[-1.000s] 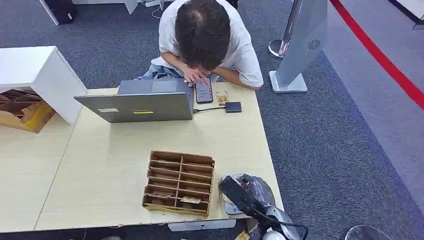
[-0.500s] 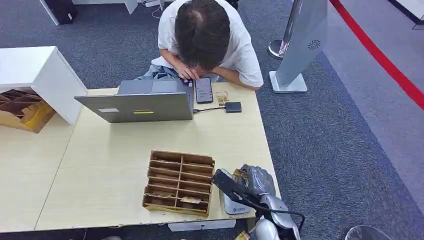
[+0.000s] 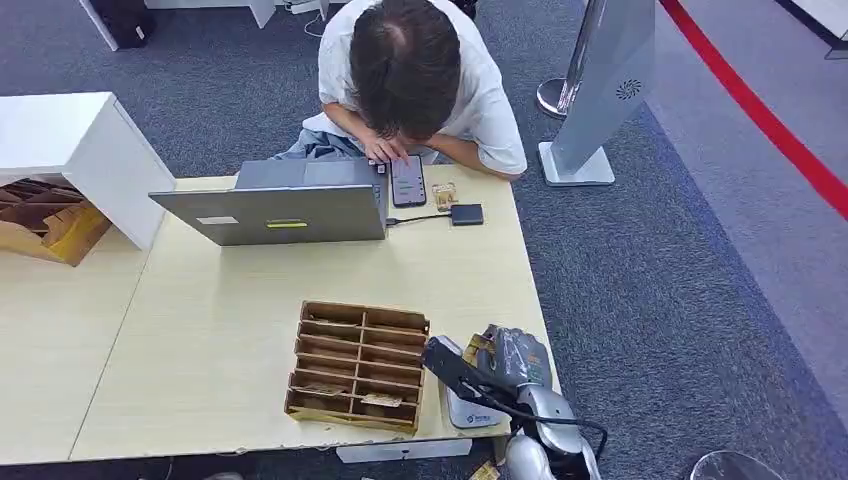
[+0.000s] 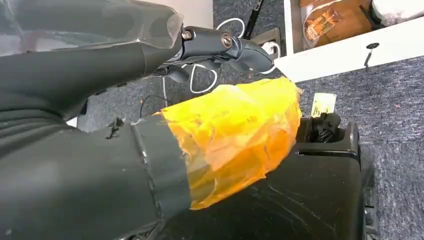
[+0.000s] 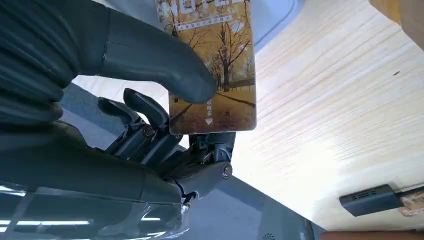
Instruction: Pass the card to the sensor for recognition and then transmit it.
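A: What is being held nearest the robot?

B: The card (image 5: 212, 65) is being pinched between the thumb and fingers of the right hand (image 3: 510, 362), over the white sensor (image 3: 470, 405) at the table's (image 3: 230, 350) near edge, beside the wooden organizer (image 3: 358, 366). The left hand (image 4: 150, 125) is open and holding nothing.

A: Which step is being carried out?

B: Recognition, judging by the card's place above the reader. Next, the card is likely to be carried across toward the person (image 3: 410, 80) being seated behind the laptop (image 3: 275, 210), calling for a long forward reach.
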{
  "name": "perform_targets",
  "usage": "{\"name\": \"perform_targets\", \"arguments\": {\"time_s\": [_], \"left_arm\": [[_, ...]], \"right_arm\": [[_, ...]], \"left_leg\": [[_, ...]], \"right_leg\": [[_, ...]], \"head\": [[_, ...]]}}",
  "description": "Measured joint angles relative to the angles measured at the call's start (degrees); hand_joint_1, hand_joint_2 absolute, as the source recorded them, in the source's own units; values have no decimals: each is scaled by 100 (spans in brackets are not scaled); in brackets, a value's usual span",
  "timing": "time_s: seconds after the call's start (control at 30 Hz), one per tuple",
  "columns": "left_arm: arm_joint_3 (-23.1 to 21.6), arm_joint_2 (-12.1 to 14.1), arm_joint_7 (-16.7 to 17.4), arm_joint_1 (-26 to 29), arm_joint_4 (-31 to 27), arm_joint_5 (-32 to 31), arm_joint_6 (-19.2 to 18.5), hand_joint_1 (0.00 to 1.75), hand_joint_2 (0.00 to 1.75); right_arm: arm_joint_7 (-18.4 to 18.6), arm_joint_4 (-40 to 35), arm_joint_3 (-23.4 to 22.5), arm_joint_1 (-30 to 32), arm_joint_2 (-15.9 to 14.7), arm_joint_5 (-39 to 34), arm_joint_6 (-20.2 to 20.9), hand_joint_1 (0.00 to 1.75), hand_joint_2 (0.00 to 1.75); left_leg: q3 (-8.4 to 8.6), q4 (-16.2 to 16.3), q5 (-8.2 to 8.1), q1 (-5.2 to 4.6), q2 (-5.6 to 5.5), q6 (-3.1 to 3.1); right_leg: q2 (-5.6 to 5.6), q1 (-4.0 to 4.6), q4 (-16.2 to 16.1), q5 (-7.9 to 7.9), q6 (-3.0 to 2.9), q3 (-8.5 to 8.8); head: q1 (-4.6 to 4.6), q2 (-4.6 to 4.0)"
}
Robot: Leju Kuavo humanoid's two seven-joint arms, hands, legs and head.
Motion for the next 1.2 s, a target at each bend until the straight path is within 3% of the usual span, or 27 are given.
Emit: {"name": "perform_targets", "arguments": {"time_s": [1.2], "left_arm": [[0,0,2,-28,0,120,-15,0,0]], "right_arm": [[-81,-557,-98,153,54,175,-205,175,175]], "left_leg": [[0,0,0,0,0,0]], "right_leg": [[0,0,0,0,0,-1]], "head": [[0,0]]}}
